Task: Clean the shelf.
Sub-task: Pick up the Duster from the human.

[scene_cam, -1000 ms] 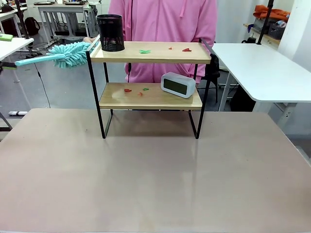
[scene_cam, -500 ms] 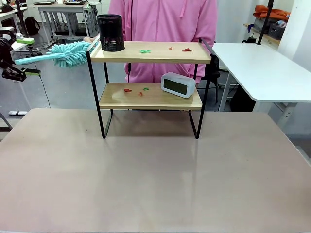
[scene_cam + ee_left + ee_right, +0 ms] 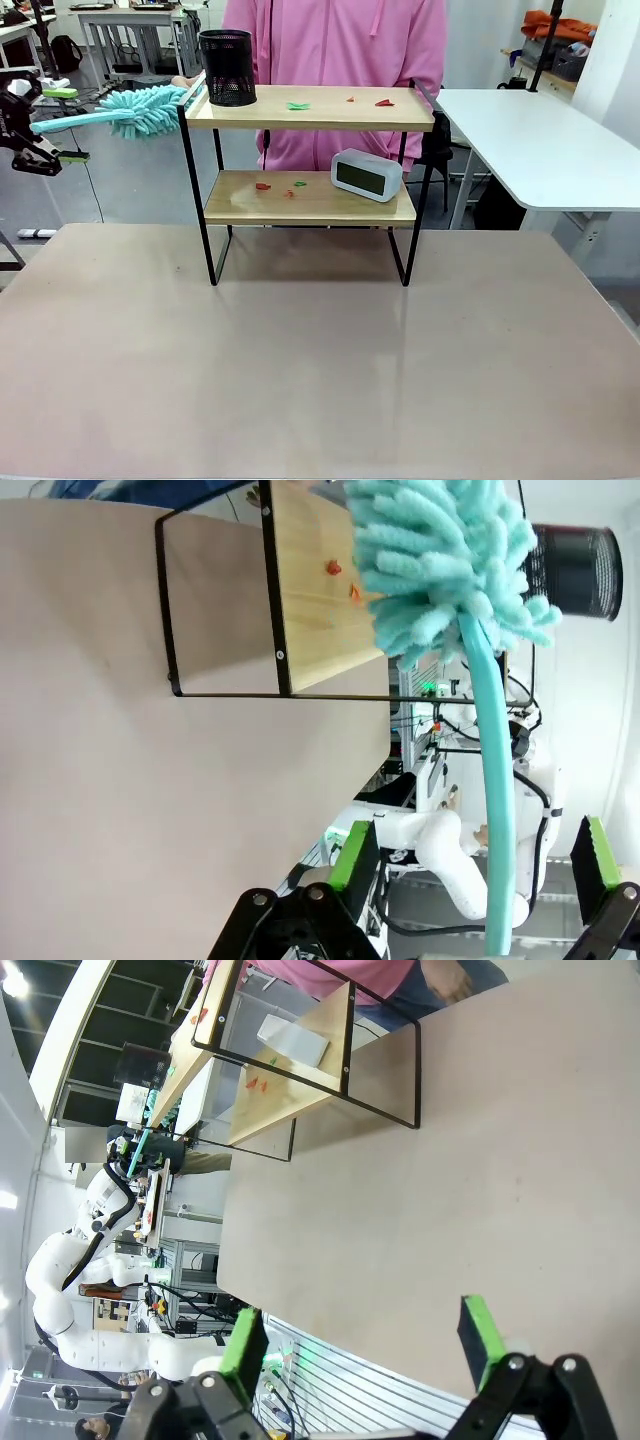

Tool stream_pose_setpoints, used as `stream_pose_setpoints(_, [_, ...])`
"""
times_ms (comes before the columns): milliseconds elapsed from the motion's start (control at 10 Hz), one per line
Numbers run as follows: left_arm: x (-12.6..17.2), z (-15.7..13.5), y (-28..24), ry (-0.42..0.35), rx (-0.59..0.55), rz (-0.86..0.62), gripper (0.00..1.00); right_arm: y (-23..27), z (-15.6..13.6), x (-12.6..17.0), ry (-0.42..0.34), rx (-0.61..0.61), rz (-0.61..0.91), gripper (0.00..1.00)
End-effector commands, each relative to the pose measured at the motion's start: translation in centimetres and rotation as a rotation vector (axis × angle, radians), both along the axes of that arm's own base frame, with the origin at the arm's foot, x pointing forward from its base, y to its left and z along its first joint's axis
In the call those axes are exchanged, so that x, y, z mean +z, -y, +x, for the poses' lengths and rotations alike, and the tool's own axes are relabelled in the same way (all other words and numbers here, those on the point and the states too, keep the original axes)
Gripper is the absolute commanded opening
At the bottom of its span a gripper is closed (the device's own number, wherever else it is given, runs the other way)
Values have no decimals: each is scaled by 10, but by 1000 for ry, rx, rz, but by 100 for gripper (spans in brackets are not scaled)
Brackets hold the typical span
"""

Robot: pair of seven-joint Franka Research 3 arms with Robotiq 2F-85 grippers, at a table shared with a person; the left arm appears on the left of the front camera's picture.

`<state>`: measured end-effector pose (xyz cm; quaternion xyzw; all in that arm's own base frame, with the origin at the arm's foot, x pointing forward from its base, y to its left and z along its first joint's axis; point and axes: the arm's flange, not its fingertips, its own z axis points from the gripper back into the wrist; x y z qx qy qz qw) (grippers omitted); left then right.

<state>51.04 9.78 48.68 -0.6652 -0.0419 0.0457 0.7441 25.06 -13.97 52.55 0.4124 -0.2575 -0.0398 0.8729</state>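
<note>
The shelf (image 3: pixel 330 121) stands at the table's far side, with red and green paper scraps (image 3: pixel 298 105) on its top board and more scraps (image 3: pixel 263 186) on the lower board. A person's hand (image 3: pixel 182 82) holds out a teal fluffy duster (image 3: pixel 150 108), its handle (image 3: pixel 75 121) pointing left. My left gripper (image 3: pixel 66 125) is open with the handle between its fingers; in the left wrist view the handle (image 3: pixel 497 820) runs between the green pads (image 3: pixel 355 855), nearer the right one. My right gripper (image 3: pixel 360 1345) is open over the table, far from the shelf (image 3: pixel 290 1090).
A black mesh pen cup (image 3: pixel 226 67) sits on the top board's left end, and a grey digital clock (image 3: pixel 366 174) on the lower board's right. A person in pink stands behind the shelf. A white table (image 3: pixel 540 140) lies at the right. The brown table (image 3: pixel 320 360) spreads in front.
My left gripper came in from the left edge and now straddles the duster's handle. The duster, shelf and person have stayed still.
</note>
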Motion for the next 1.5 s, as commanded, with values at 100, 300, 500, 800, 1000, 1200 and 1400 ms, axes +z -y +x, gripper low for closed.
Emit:
stream_pose_setpoints(100, [5, 5, 2, -72, 96, -16, 100, 2, 1, 1, 34, 16, 12, 100])
stream_pose_setpoints(300, [6, 6, 3, -97, 102, -24, 100, 2, 1, 1, 34, 16, 12, 100])
stream_pose_setpoints(500, [9, 6, 5, -102, 148, -48, 42, 2, 1, 1, 34, 16, 12, 100])
stream_pose_setpoints(800, [11, 4, 8, -92, 104, -53, 0, 2, 1, 1, 34, 16, 12, 100])
stream_pose_setpoints(1000, [11, 1, 9, -99, 79, -66, 16, 2, 1, 1, 34, 16, 12, 100])
stream_pose_setpoints(1200, [9, -1, 11, -94, 72, -52, 0, 2, 1, 1, 34, 16, 12, 100])
stream_pose_setpoints(1400, [9, -1, 11, -91, 69, -44, 0, 2, 1, 1, 34, 16, 12, 100])
